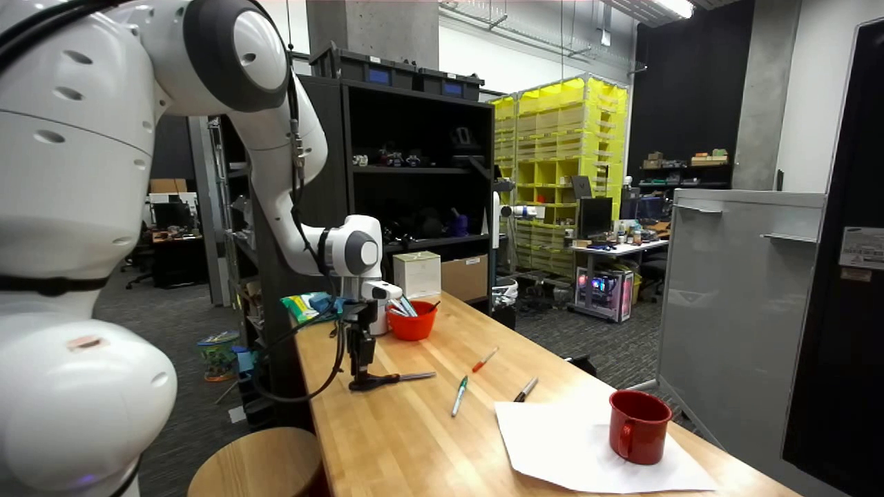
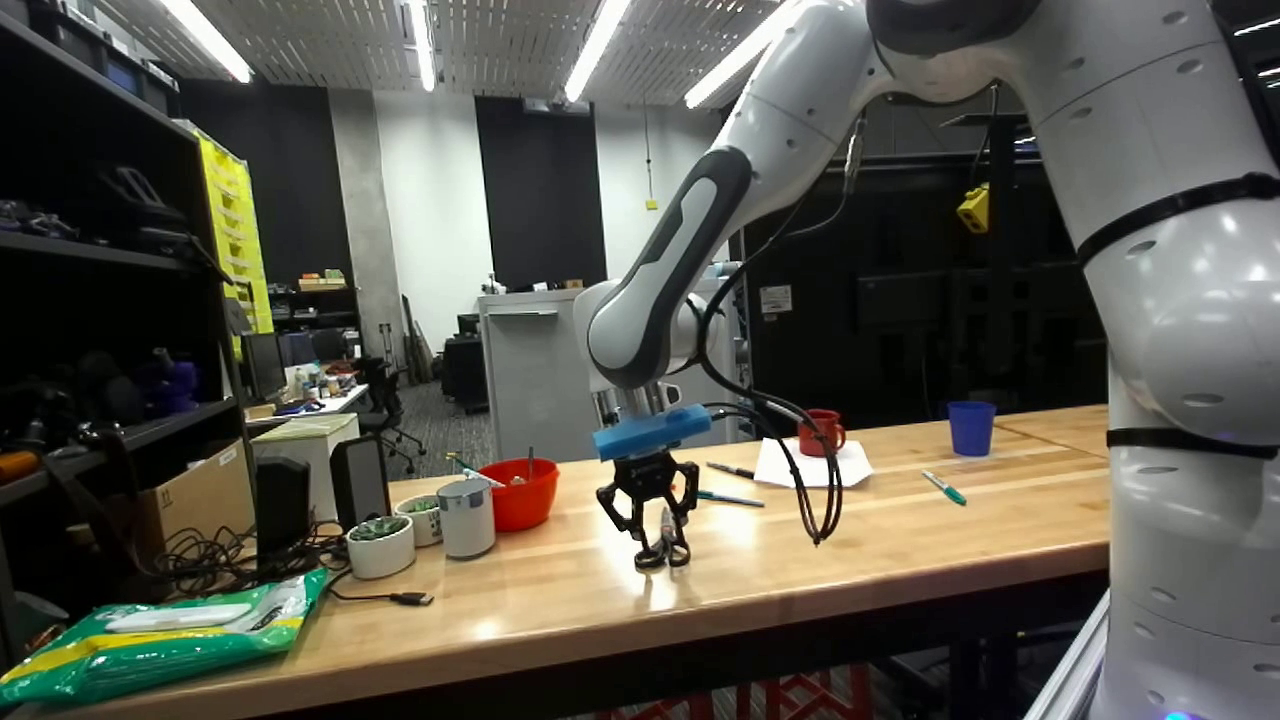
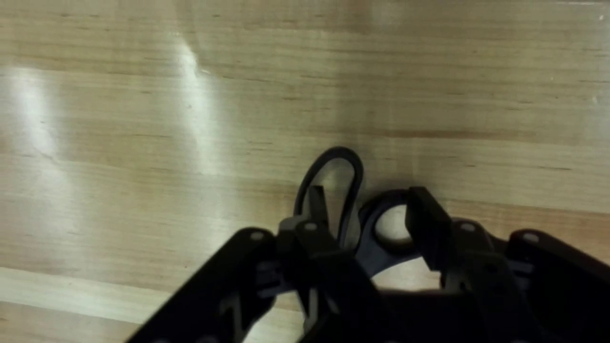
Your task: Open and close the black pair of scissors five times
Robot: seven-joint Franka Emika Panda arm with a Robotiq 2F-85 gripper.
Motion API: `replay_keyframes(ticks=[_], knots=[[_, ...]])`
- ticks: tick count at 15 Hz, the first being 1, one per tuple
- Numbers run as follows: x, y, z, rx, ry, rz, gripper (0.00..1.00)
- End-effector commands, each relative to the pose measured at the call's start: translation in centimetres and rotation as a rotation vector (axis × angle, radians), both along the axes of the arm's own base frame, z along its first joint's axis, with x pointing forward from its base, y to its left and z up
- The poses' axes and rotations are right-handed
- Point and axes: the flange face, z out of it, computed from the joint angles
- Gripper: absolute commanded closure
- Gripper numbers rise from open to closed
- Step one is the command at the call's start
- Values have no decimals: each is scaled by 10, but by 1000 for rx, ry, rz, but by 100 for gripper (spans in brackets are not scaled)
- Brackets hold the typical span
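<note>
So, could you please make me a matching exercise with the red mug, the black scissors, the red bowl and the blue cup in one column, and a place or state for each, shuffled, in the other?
1. red mug
2. black pair of scissors
3. red bowl
4. blue cup

A. lying at the tip of the tool
B. farther right than the red mug in an exterior view
C. standing on white paper
D. holding several slim items

Right pairs: 1-C; 2-A; 3-D; 4-B
</note>
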Motion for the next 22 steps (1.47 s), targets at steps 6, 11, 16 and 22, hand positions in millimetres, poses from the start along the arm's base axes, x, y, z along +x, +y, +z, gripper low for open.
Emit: replay_keyframes(ticks=[6, 11, 16, 22], knots=[[-2, -4, 2, -5, -14, -1, 53], [2, -10, -2, 7, -14, -4, 54], [4, -14, -10, 7, -5, 1, 54], [7, -16, -13, 12, 2, 10, 54]])
